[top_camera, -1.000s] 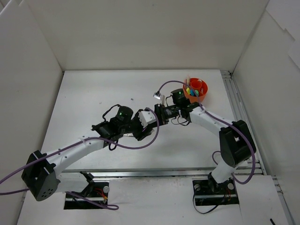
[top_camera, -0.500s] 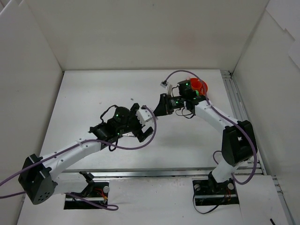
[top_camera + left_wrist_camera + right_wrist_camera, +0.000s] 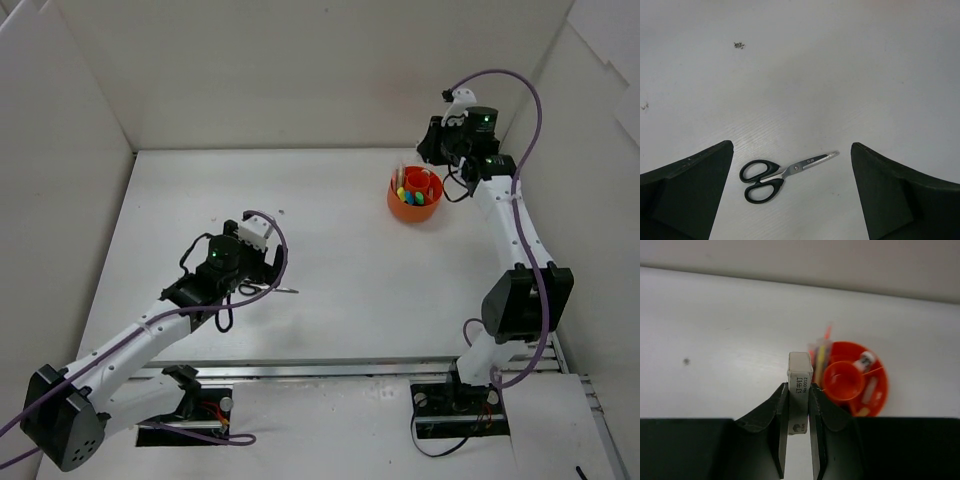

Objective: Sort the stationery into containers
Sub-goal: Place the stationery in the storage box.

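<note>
right gripper [image 3: 799,390] is clamped on a small white box [image 3: 800,371], centre frame; left gripper [image 3: 791,149] gapes wide above the scissors [image 3: 787,170], empty.

A robotics lab cell; white table [image 3: 200,190] boxed by plain white panels [image 3: 300,70], purple cables [image 3: 532,100] looping.

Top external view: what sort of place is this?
Probably a lab robot cell: a white table boxed by plain white panels, left arm and right arm mounted at its near edge.
</note>
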You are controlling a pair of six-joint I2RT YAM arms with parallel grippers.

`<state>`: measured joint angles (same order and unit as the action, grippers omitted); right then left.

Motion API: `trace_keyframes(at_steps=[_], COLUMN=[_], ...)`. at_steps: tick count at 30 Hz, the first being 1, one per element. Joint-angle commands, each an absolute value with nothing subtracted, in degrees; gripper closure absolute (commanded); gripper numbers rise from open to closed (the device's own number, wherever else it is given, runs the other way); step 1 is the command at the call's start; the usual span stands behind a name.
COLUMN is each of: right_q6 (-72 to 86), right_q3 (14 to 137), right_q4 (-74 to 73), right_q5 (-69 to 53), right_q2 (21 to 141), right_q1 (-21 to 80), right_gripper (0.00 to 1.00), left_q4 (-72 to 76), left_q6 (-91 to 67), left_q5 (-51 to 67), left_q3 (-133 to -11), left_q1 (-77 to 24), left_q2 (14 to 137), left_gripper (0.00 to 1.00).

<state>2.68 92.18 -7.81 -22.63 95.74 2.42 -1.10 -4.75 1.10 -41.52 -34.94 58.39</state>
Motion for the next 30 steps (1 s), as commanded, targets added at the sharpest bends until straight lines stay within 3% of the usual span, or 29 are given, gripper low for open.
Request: trace_keyframes(at_steps=[1,6,13,30], right_q6=[-9.55,-20.38,-32.15,-35.07], right_q3=[99.03,110.64,117.24,111.18], right_q4=[-7.03,-7.12,-7.03,-7.73], right_q5=[-7.57,-5.19,-17.03,-30.22], right_q2=[103.15,114.15,123.12,123.57], right_q1=[2.29,1.23,-1.76,-2.81], right_gripper=[0.96,0.98,0.97,0.85], left_q4=[1.40,0.71,0.62,-1.67], left_q6=[-8.53,-9.31,-9.40,-9.32], left_q5=[-0.70,4.66,6.94,9.49], left_q3=[-41.93,-43.06,-44.21,-46.32], left_q1=[-33.58,-31.64,-30.06,-29.53], left_q2=[58.53,61.08,63.71,66.71], left_gripper=[0.01,0.00,0.01,0.01])
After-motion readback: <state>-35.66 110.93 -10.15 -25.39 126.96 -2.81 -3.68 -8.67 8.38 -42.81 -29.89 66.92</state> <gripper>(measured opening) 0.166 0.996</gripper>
